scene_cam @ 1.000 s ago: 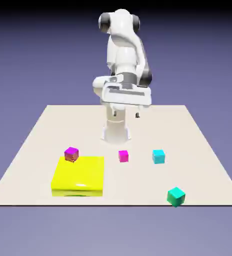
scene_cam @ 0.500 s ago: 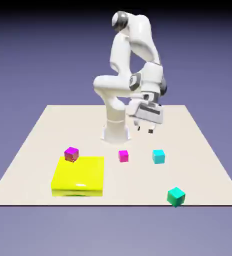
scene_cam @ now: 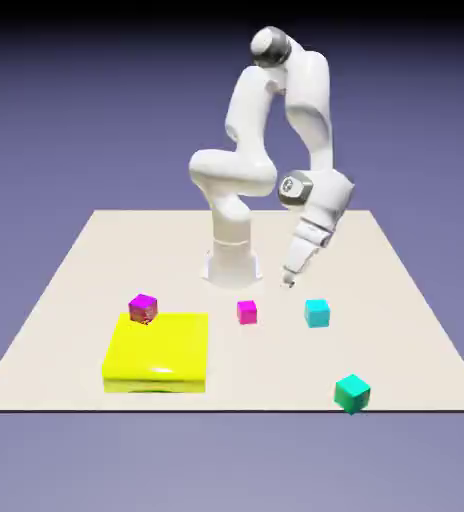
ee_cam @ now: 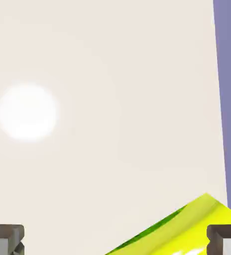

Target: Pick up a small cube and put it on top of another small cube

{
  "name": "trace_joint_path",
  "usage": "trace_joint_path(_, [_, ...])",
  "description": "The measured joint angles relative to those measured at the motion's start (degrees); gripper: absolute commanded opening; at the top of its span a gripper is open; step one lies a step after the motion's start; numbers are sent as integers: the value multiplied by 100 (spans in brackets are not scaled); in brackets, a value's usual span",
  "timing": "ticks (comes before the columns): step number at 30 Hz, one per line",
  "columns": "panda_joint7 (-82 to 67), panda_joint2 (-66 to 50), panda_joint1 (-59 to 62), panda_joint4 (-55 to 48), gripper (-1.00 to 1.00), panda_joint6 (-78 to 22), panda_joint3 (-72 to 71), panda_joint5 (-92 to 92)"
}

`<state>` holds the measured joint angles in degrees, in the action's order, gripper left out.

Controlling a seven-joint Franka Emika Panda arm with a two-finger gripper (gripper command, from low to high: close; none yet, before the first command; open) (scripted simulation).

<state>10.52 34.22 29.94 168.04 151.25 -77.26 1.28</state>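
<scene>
**Claw spread and empty above the table, pink cube untouched**

From my seat, the gripper (scene_cam: 288,281) hangs above the table (scene_cam: 396,290), tilted, its tips pointing down and toward the exterior view's left. In the hand view I see both fingertips (ee_cam: 6,238) at the bottom corners, wide apart with nothing between them, so the claw is released and carries nothing.

Below and just to the exterior view's left of the tips sits the small pink cube (scene_cam: 247,312), resting on the table, apart from the claw. To the exterior view's right of it, near but not touching, is the light cyan cube (scene_cam: 318,313), also on the table.

Farther out, the greener teal cube (scene_cam: 352,393) lies near the table's front edge. The flat yellow block (scene_cam: 158,351) lies toward the exterior view's left; a corner of it shows in the hand view (ee_cam: 187,226). The purple-magenta cube (scene_cam: 143,308) sits at its far corner.
</scene>
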Motion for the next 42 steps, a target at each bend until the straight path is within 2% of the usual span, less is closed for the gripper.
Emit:
trace_joint_path(14, [-1202, 59, 1152, 265, 0, -856, -2906, 48])
trace_joint_path(16, [-1214, 59, 1164, 268, 0, -865, -2937, 49])
trace_joint_path(27, [-1227, 767, 3447, 228, 0, 672, -5036, 348])
trace_joint_path(28, [-1227, 784, 3504, 227, -100, 711, -5089, 356])
trace_joint_path(30, [-1227, 784, 3504, 227, -100, 710, -5089, 355])
trace_joint_path(42, [-1132, -62, 1179, 176, -100, -979, -2981, -122])
